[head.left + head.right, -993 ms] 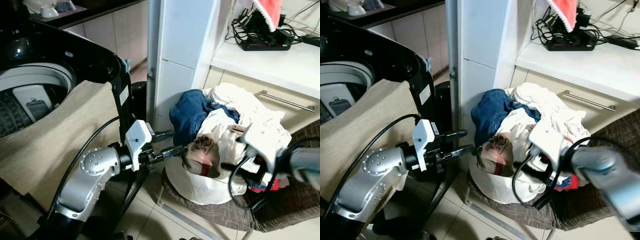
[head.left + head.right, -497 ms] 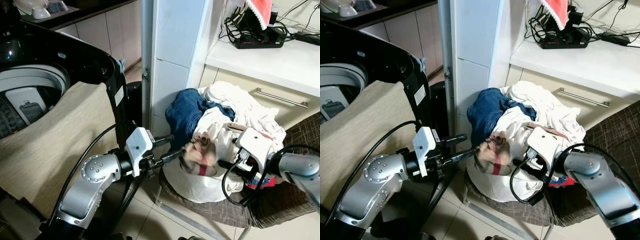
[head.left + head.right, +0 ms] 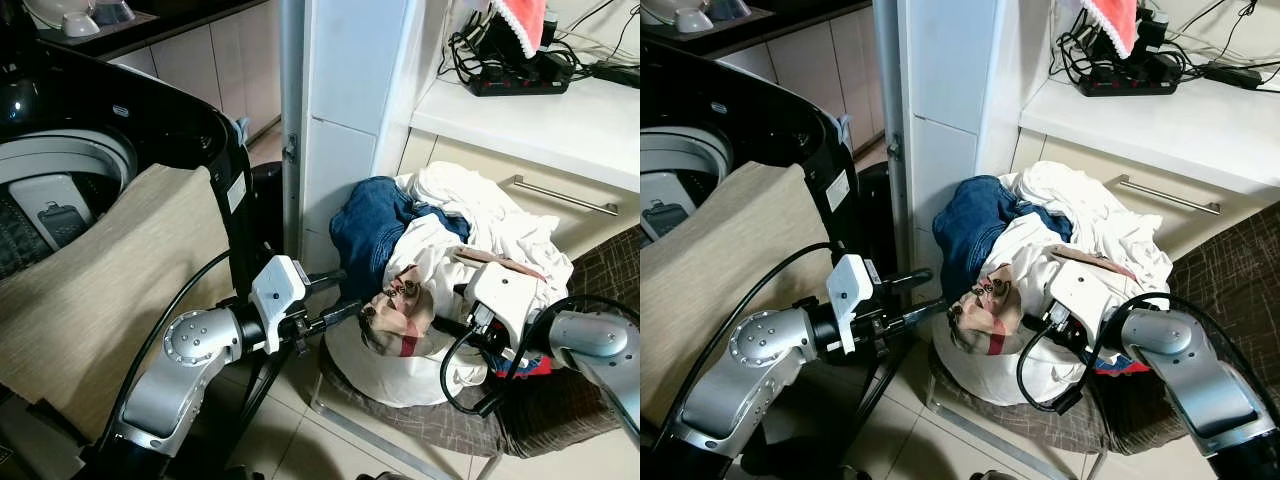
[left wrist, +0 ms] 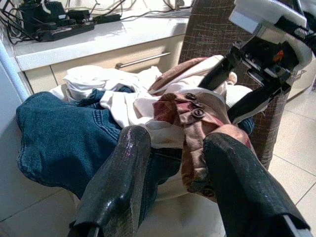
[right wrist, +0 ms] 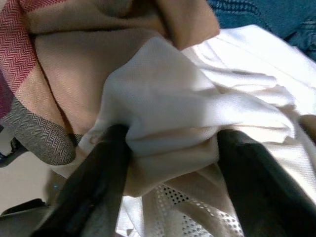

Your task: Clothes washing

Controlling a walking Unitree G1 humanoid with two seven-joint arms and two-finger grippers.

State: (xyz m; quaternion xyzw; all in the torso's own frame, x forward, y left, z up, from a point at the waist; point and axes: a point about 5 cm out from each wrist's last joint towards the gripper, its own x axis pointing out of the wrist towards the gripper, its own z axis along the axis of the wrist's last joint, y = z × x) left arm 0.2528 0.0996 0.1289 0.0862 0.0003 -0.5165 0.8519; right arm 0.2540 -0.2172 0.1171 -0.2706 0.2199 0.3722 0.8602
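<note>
Beige cloth (image 3: 90, 280) drapes my washer (image 3: 110, 130) at left. My left gripper (image 3: 345, 312) gapes beside the checked shirt (image 3: 395, 315) atop the laundry pile (image 3: 450, 250); my right gripper (image 5: 168, 163) is open around white fabric (image 5: 197, 113).

A white laundry basket (image 3: 400, 375) heaped with clothes sits on a brown woven chair (image 3: 590, 400) standing on the pale tiled floor (image 3: 300, 445), beside a white cabinet (image 3: 350, 120). A top-loading washing machine (image 3: 110, 130) stands on the same floor nearby, a beige cloth (image 3: 100, 290) draped over its front edge.
</note>
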